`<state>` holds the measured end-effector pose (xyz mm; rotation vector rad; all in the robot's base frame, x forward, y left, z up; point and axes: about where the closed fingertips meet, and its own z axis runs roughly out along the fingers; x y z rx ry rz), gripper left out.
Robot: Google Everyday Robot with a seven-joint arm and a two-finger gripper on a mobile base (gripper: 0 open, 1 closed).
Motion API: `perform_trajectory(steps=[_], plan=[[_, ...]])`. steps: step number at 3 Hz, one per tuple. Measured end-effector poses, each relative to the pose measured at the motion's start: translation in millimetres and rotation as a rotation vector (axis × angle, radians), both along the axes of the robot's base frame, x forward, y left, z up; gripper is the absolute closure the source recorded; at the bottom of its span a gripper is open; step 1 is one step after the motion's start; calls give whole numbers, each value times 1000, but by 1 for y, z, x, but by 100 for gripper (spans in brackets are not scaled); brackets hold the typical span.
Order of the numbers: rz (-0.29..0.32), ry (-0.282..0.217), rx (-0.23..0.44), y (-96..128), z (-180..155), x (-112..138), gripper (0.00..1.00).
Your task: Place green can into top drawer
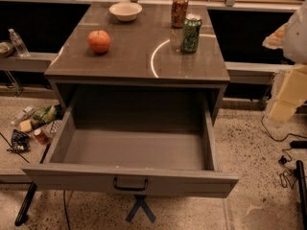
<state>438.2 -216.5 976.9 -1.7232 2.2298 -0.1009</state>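
Note:
The green can [191,33] stands upright on the right side of the grey cabinet top [139,61], just in front of a brown-red speckled can [179,10]. The top drawer [72,178] is pulled fully out toward me. Its inside is empty and its dark bar handle [130,184] sits at the centre of the front panel. My gripper [284,104] shows as a pale shape at the right edge of the view. It is to the right of the cabinet, well apart from the can, and holds nothing I can see.
A red-orange apple [99,41] lies on the left of the top and a white bowl [125,11] at the back. Snack packets and a small can [33,123] litter the floor at left. Cables [288,152] lie on the floor at right. A water bottle [18,42] stands on the left ledge.

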Motion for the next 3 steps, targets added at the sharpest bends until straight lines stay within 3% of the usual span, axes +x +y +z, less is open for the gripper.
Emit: perform_trajectory(steps=[1, 2, 3], plan=[[0, 0, 0, 0, 0, 0, 0], [-27, -70, 98, 6, 3, 36, 0], [-11, -125, 203, 12, 0, 91, 0]])
